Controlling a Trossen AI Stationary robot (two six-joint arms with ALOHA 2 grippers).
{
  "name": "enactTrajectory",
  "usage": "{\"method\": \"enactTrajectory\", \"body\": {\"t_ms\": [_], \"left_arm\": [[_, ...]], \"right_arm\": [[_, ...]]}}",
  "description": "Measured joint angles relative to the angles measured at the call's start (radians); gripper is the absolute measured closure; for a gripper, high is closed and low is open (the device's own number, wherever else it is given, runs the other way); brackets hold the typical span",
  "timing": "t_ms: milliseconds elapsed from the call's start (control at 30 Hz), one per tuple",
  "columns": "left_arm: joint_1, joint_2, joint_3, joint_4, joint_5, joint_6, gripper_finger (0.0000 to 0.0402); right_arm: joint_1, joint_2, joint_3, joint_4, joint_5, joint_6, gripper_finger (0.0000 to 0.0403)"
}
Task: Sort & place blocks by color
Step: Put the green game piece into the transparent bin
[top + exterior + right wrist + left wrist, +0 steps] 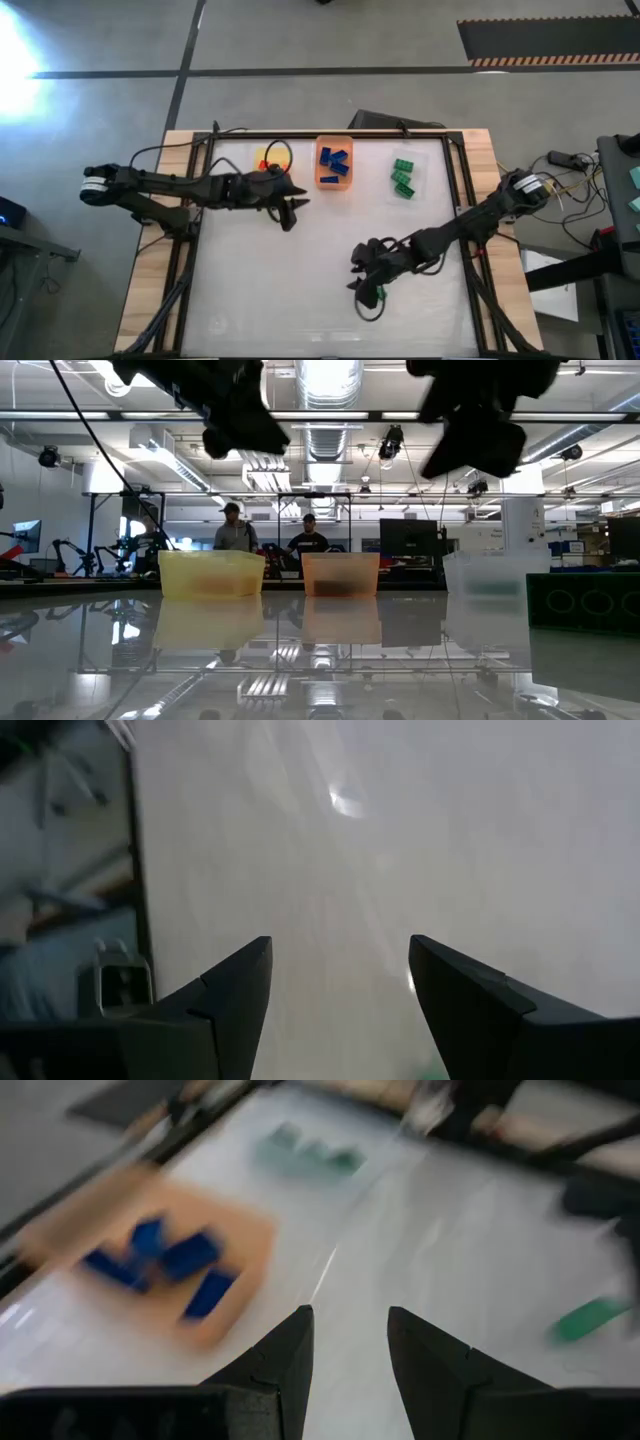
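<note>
Blocks are almost fully sorted in the high view: blue blocks (333, 163) lie in the orange tray (334, 186) at top centre, green blocks (403, 177) sit in the clear tray (420, 160) to its right, and orange blocks (265, 162), only partly visible, rest in the yellow tray (262, 153) to its left. One loose green block (381, 294) is at the centre-lower part of the frame, beneath the raised right gripper (368, 290), behind its fingertips. The left wrist view shows the same green block (590, 1318) at its right edge, lying on the white table (420, 1270) apart from the trays.

The right gripper hangs over the table close to that block; in its wrist view the fingers (235, 990) stand wide apart with nothing between them, so it is released. The block touches neither finger.

The left gripper (293, 208) hovers just left of the orange tray, jaws parted by a narrow gap and empty, fingers (290, 1355) pointing across the table.

Judging from this layout, the sorting is nearly done: what seems left is picking up the last green block and carrying it to the clear tray at the upper right.
</note>
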Motion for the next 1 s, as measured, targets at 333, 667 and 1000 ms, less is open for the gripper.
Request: {"method": "enactTrajectory", "body": {"t_ms": [333, 667, 1000], "left_arm": [[-0.102, -0.037, -0.078, 0.181, -0.004, -0.001, 0.0287], [-0.101, -0.043, -0.094, 0.176, -0.004, -0.007, 0.0287], [-0.101, -0.043, -0.093, 0.180, -0.004, -0.007, 0.0287]], "right_arm": [[0.009, 0.242, 0.334, -0.762, -0.050, 0.203, 0.0178], [0.041, 0.405, 0.478, -0.877, -0.154, 0.185, 0.0178], [0.063, 0.417, 0.480, -0.837, -0.151, 0.210, 0.0188]]}}
